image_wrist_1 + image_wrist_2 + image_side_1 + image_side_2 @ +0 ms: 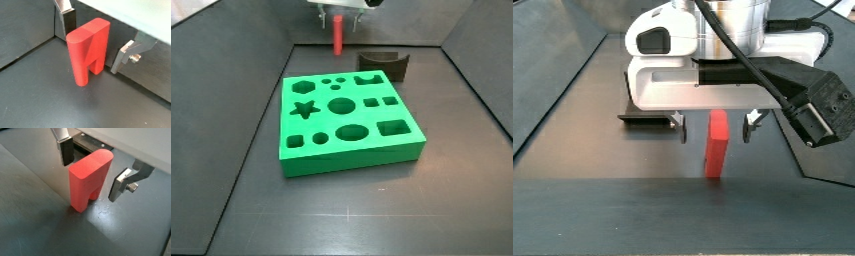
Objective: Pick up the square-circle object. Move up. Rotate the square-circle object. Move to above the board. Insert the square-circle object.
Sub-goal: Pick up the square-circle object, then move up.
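The green board [349, 125] is seen nearest in a side view, lying flat on the dark worktop [358, 215], its top cut with star, round and square holes. Behind it, near its far right corner, a dark brown notched block [385, 64] is seen. Farther back, the red peg [337, 36] is seen upright, well apart from the board, its lower end on the worktop. In both wrist views the peg [87, 51] is seen standing between the silver fingers [126, 54], with gaps on both sides. The gripper [715, 122] is positioned low over the peg [718, 144], jaws released and not touching it.
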Robot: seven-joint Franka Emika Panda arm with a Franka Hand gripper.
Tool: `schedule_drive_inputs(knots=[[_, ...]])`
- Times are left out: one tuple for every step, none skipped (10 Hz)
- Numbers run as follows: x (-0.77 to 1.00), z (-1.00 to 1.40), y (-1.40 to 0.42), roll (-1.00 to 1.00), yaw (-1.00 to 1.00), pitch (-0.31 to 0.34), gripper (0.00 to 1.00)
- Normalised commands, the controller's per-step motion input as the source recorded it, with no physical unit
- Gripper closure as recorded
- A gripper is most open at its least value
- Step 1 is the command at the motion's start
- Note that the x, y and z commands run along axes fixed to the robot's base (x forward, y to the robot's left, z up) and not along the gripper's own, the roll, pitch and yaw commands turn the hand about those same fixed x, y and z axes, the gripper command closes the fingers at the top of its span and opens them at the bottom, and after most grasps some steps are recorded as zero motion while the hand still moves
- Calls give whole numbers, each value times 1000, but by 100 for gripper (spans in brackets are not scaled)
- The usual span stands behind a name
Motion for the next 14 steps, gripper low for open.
schedule_drive_inputs(knots=[[-180,-6,14,-40,60,-74,0],[-20,31,-89,120,0,-29,0],[0,0,0,0,0,0,100],[0,0,0,0,0,0,100],[0,0,0,0,0,0,100],[0,0,0,0,0,0,100],[0,0,0,0,0,0,100],[0,0,0,0,0,0,100],[0,0,0,0,0,0,100],[0,0,0,0,0,0,100],[0,0,0,0,0,0,100],[0,0,0,0,0,0,100],[0,0,0,0,0,0,100],[0,833,0,0,0,0,100]])
